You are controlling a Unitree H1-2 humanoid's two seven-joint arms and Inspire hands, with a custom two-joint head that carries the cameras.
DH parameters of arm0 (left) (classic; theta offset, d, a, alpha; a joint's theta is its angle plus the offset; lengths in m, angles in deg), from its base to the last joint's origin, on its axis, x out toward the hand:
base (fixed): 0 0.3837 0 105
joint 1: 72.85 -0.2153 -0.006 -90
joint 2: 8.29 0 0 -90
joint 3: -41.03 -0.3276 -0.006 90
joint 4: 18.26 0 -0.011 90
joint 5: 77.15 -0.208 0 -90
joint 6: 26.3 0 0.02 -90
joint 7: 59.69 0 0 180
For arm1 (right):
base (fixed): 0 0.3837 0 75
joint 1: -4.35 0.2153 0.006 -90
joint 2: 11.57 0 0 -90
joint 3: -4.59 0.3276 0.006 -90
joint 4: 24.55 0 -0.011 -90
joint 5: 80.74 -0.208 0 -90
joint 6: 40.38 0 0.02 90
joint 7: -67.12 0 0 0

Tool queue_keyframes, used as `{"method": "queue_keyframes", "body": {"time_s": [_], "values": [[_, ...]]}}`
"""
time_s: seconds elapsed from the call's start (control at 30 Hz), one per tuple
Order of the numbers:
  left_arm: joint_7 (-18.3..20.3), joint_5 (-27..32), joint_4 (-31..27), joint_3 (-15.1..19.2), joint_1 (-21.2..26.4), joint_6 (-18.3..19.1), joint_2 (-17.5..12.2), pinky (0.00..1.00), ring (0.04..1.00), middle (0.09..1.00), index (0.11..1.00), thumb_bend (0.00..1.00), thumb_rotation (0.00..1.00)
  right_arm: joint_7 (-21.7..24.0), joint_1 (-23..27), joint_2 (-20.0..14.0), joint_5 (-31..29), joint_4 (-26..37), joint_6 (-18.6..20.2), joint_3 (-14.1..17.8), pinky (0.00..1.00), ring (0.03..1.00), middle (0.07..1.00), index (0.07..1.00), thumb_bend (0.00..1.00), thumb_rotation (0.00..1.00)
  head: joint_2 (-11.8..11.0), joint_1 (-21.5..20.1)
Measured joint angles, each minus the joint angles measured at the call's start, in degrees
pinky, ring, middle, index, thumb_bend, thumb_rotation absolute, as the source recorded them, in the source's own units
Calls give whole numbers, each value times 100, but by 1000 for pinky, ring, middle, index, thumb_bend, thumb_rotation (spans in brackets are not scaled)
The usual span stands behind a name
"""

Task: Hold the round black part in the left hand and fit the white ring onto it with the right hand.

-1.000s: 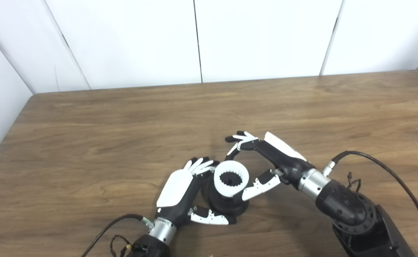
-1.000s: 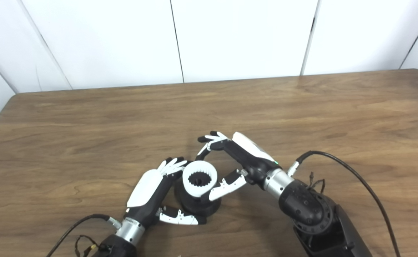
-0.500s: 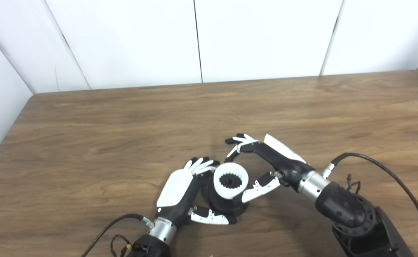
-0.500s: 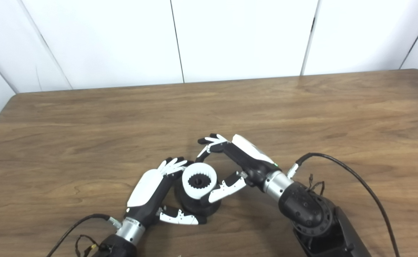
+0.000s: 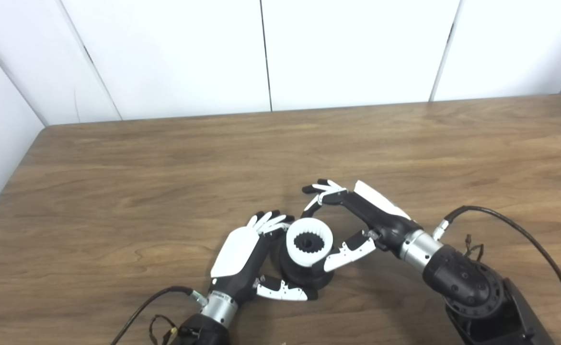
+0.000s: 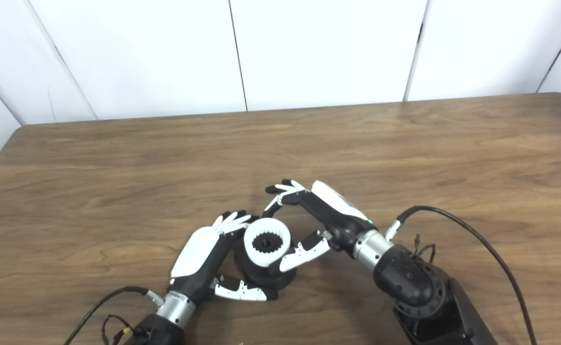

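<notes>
The round black part stands on the wooden table near the front edge. My left hand is shut on it, fingers behind and thumb in front at its base. The white toothed ring sits on top of the black part. My right hand grips the ring from the right: the thumb touches its near right side, and the fingers arch over to its far side. How deep the ring sits cannot be told. The ring shows the same way in the right eye view.
The right forearm and its black cable lie at the lower right. The left arm's cable loops at the bottom left. A white panelled wall stands behind the table's far edge. The table's left edge is near.
The ring has sunk slightly on the black part, and my right hand has dropped a little with it. My left hand has stayed in place.
</notes>
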Motion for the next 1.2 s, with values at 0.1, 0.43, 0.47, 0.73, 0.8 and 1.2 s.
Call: {"method": "queue_keyframes", "body": {"time_s": [0.1, 0.43, 0.47, 0.73, 0.8, 1.2], "values": [[4, 2, -5, -1, 0, 9, 0, 1000, 957, 880, 675, 914, 319, -4, 0, 1, 16, 0, 0, -12, 1000, 1000, 903, 492, 524, 156, 9, 0], [48, 26, -46, -13, -1, 75, 2, 1000, 965, 886, 674, 916, 306, -25, 0, 1, 60, -6, -6, -43, 1000, 1000, 901, 492, 523, 157, 26, -9], [50, 30, -48, -12, -1, 81, 5, 1000, 964, 885, 673, 918, 307, -27, 0, 1, 60, -9, -9, -43, 1000, 1000, 901, 492, 523, 157, 26, -9], [94, 10, -99, -43, -2, 199, 19, 1000, 962, 883, 673, 917, 319, -44, -3, -4, 60, -73, -13, -43, 1000, 1000, 900, 492, 523, 157, 26, 9], [110, 11, -115, -52, -2, 214, 20, 1000, 963, 884, 674, 915, 321, -36, -32, -9, 58, -185, -13, -44, 1000, 1000, 899, 492, 523, 158, 35, 0], [131, -17, -136, -74, -5, 232, 21, 1000, 965, 883, 672, 920, 320, -50, -78, -16, 64, -304, -30, -42, 1000, 1000, 895, 493, 523, 157, 53, 0]]}}
